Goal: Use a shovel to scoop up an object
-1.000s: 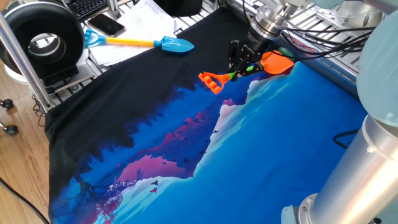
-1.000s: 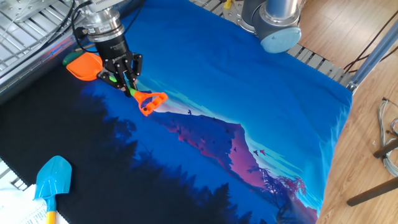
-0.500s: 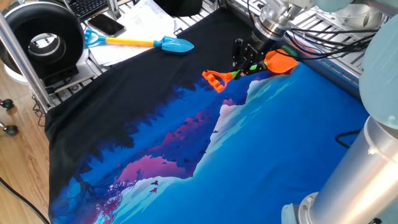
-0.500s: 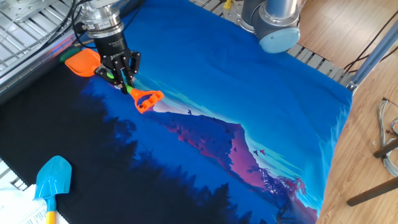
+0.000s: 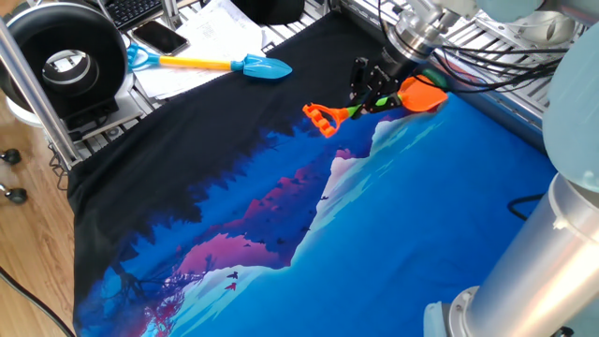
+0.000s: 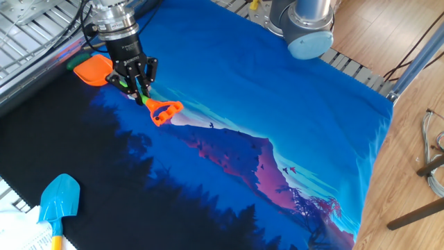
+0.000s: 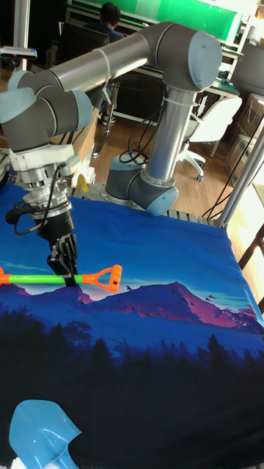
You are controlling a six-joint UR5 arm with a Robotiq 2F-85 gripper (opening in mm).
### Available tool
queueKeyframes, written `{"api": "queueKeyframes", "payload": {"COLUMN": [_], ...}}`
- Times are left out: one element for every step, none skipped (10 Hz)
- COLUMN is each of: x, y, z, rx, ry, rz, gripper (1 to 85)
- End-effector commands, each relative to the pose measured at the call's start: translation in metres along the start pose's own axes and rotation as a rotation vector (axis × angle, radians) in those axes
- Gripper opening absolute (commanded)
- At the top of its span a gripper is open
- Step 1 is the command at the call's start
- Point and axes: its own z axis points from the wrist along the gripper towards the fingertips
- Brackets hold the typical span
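Claw: we see the gripper [image 6: 138, 89] pinching the green shaft of the shovel [image 5: 374, 101], fingers pointing down.
Shovel: we find it held above the printed cloth [image 6: 277, 125], orange blade [image 6: 94, 69] at the cloth's edge, D-handle [image 7: 108, 278] toward the middle.
Green lump: we see only a sliver of green [image 6: 73, 64] at the blade's far edge and cannot tell whether it is the lump.
Spare shovel: the blue one [image 5: 211, 64] lies well apart.

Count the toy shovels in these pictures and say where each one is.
2. The orange shovel is held by the gripper near the cloth's far edge; the blue shovel lies at the cloth's black corner, near papers.
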Motion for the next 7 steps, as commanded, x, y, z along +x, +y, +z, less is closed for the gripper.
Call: {"api": "queueKeyframes", "payload": {"x": [0.000, 0.001, 0.004, 0.005, 0.008, 0.009, 0.011], "y": [0.001, 0.001, 0.001, 0.002, 0.003, 0.004, 0.005], "z": [-0.004, -0.004, -0.004, -0.004, -0.005, -0.006, -0.006], "rx": [0.024, 0.026, 0.025, 0.025, 0.025, 0.028, 0.032], "ry": [-0.025, -0.020, -0.011, -0.005, 0.001, 0.004, 0.007], "rz": [0.008, 0.005, 0.000, -0.004, -0.007, -0.009, -0.014], "gripper": [2.0, 2.0, 2.0, 2.0, 2.0, 2.0, 2.0]}}
